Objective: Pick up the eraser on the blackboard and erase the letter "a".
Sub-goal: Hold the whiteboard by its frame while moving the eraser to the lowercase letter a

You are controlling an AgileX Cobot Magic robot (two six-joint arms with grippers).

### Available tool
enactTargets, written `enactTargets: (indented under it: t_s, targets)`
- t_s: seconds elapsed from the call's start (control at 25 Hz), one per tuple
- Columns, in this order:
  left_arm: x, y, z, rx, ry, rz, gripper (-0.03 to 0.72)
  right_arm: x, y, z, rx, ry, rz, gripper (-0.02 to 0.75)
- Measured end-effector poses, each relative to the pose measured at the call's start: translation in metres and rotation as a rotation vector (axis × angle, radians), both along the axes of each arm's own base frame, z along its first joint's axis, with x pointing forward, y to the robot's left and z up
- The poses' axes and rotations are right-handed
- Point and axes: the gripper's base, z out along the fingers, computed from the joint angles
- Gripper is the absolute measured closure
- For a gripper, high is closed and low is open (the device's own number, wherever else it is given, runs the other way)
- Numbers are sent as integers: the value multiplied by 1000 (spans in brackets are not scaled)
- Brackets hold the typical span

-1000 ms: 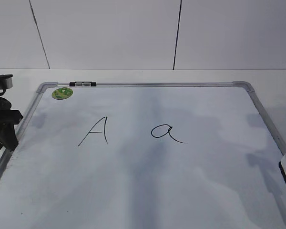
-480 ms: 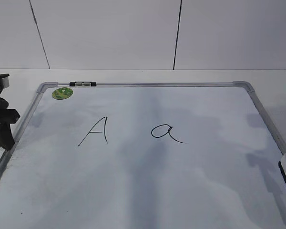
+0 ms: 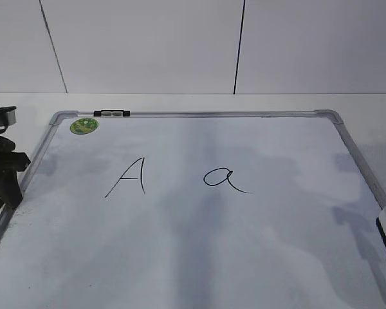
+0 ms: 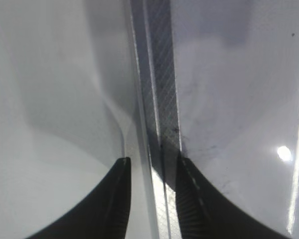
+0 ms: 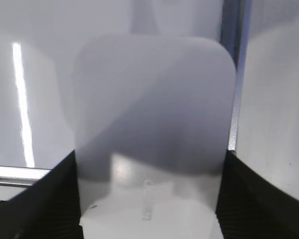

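Right wrist view: eraser (image 5: 154, 134) sits clamped between the right claw (image 5: 149, 199) fingers, above the whiteboard (image 5: 35, 74).

Capital letter: an angular "A" (image 3: 127, 177) stood handwritten in thin black marker on the whiteboard (image 3: 199, 257), left of centre.
Lowercase letter: the letter "a" (image 3: 224, 179), cursive with a round loop and a tail, stood on the same board, to the right of the capital and apart from it.
Green sticker (image 3: 84, 125): it bore print too small to read.
Eraser (image 5: 152, 129): faint embossed lettering showed on its white top, not legible.
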Motion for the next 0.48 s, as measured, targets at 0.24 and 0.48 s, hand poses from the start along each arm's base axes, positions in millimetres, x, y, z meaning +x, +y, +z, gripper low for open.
enactTargets:
  t_s: [0.24, 0.48]
  targets:
    - [0, 0, 0, -3, 0, 3, 512, 0, 0, 0, 0, 0, 0, 174]
    - [2, -1, -1, -13, 11, 7, 576, 0, 0, 0, 0, 0, 0, 174]
